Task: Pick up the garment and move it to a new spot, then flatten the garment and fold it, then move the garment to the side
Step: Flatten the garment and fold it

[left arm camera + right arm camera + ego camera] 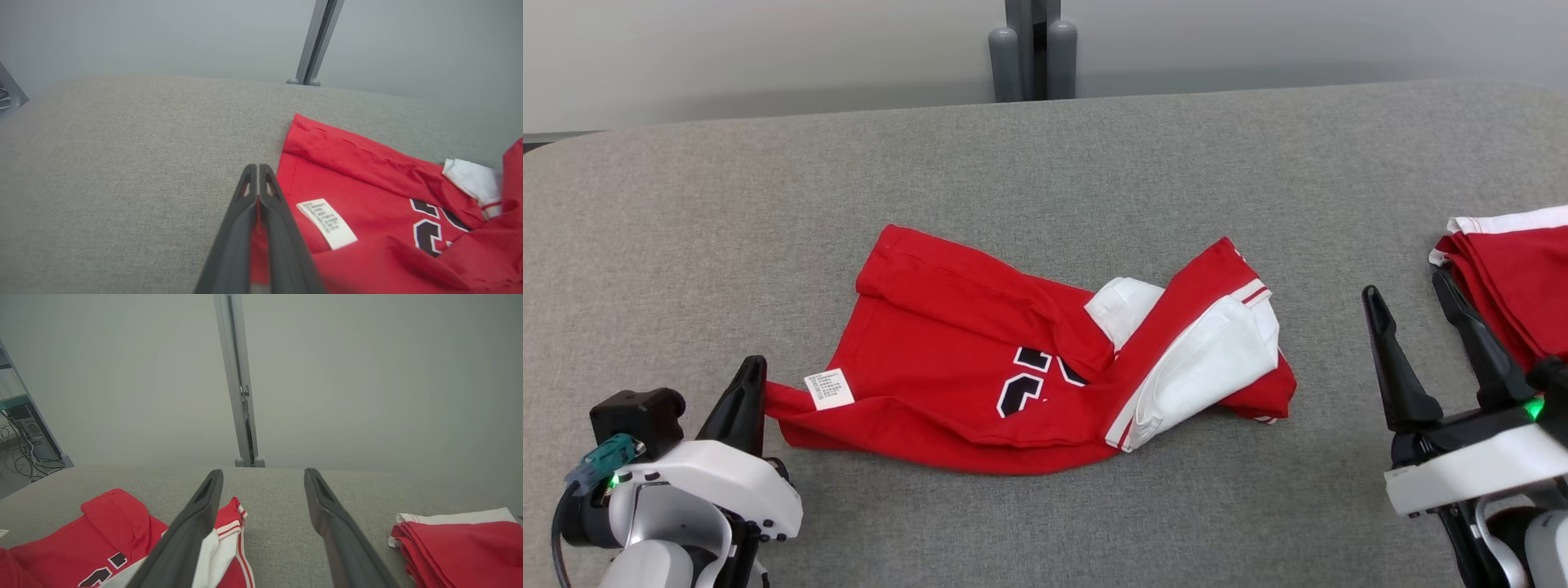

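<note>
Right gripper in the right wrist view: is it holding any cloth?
No, the right gripper is open, with bare grey table showing between its fingers.

Bench (1094, 147): grey woven cover.
Folded pile (1519, 273): red and white, right edge of bench.
Post (1033, 49): grey, far middle.
Cables (20, 459): far left.

I see a white care label (829, 389) sewn on the red garment (915, 343), print too small to read. Right of the label, black white-edged numerals (1017, 398), half folded under, digits unclear to me.
</note>
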You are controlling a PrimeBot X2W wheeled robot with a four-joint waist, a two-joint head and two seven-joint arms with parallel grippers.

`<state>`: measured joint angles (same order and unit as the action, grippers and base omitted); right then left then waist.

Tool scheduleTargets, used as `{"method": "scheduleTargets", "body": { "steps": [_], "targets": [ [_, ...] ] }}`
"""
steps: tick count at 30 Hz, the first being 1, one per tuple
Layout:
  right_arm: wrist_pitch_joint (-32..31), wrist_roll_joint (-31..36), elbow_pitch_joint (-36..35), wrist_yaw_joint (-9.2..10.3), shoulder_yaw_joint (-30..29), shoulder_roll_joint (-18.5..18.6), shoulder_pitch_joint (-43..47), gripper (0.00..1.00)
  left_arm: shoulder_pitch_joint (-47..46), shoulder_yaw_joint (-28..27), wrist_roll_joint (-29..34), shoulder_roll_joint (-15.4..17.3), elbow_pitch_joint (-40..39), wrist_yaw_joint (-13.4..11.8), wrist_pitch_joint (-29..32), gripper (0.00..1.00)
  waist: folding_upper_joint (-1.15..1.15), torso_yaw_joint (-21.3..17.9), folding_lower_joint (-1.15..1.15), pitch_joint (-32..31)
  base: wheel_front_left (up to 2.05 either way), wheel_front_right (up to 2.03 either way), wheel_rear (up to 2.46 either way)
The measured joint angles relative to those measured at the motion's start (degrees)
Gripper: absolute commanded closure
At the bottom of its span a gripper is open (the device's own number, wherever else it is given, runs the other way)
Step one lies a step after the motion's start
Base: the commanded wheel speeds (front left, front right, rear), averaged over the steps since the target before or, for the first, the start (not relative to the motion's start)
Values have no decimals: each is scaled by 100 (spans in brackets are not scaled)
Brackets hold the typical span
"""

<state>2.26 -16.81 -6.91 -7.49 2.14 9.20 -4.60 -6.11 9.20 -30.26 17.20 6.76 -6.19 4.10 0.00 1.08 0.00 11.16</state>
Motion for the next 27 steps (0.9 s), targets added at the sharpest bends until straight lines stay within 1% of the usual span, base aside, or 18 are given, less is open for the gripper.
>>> {"method": "scheduleTargets", "body": {
  "steps": [3,7,12,15,21,22,23,26,27],
  "targets": [
    [-131,-104,97,0,244,272,-273,0,5,63,43,-1,-234,-46,62,100,0,31,0,-6,0,0,0],
    [-303,-443,491,2,711,689,-661,0,4,194,104,-24,-410,-71,120,100,0,132,0,9,0,0,0],
    [-517,-828,1135,-1,1486,1217,-1221,0,-103,366,191,-82,-480,-75,169,100,0,322,0,111,0,0,0],
    [-584,-1056,1433,0,1970,1469,-1505,0,-250,468,214,-158,-487,-42,157,100,0,439,0,215,0,0,0],
    [-704,-1447,1808,0,2765,1817,-1903,0,-389,575,238,-238,-370,10,38,100,0,624,0,424,0,0,0],
    [-704,-1447,1808,0,2765,1817,-1903,0,-389,575,238,-238,-370,10,38,100,0,624,0,424,0,0,0],
    [-765,-1570,1930,0,2917,1892,-1987,0,-398,589,234,-277,-299,24,-11,100,0,662,0,463,0,0,0],
    [-876,-1831,2057,0,3123,1971,-2057,0,-449,580,208,-299,-229,41,-73,100,0,683,0,480,0,0,0],
    [-876,-1831,2057,0,3123,1971,-2057,50,-449,580,208,-299,-229,41,-73,100,0,683,0,480,0,0,0]
  ]
}}
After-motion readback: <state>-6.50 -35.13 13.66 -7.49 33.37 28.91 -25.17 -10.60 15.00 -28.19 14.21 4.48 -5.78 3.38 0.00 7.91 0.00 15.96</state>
